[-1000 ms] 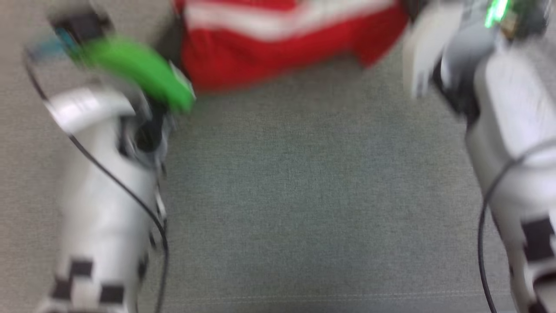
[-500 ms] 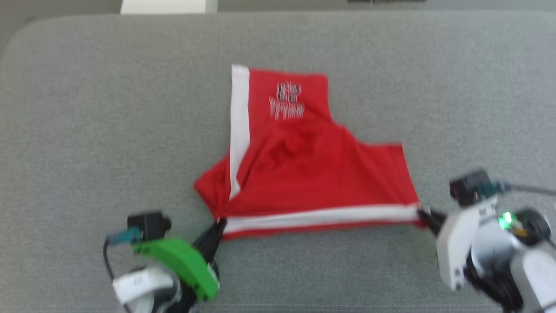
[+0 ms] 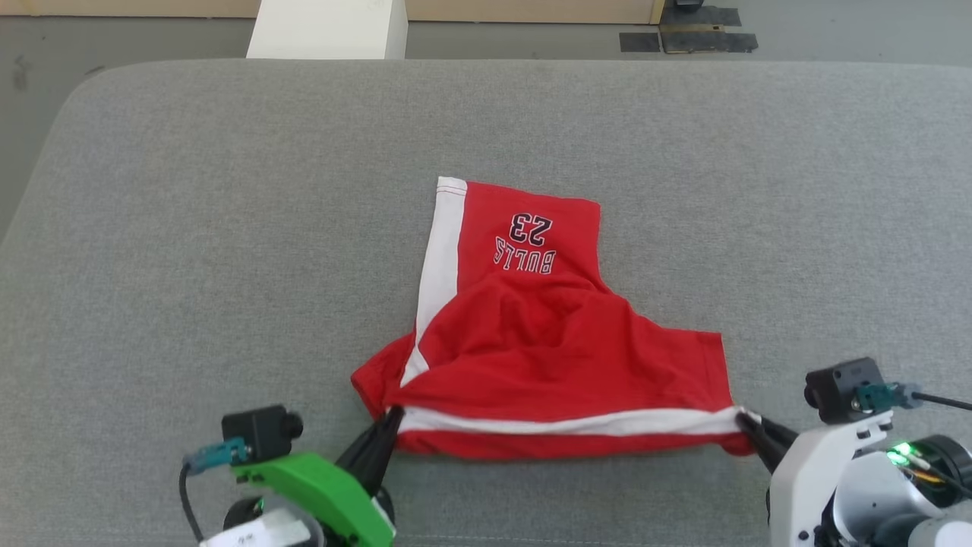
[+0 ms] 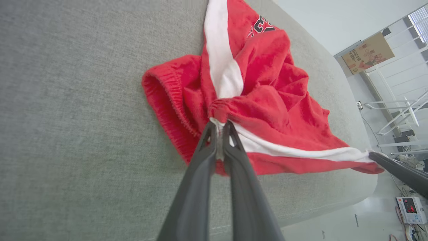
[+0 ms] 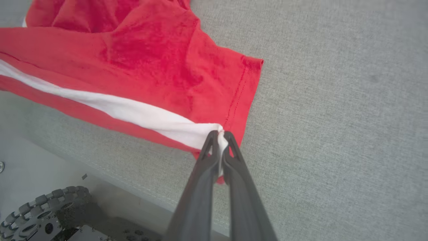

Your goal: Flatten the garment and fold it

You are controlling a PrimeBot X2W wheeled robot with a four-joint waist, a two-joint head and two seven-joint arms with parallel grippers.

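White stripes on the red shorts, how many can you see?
2. One stripe spans the shorts' near edge between left pincer and right pincer; the other stripe climbs the far leg's left side. Folds may hide more.

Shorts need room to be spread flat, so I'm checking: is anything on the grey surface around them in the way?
Nothing visible is. The left pincer and right pincer each pinch the near striped edge of the shorts directly, and the grey surface around them lies bare.
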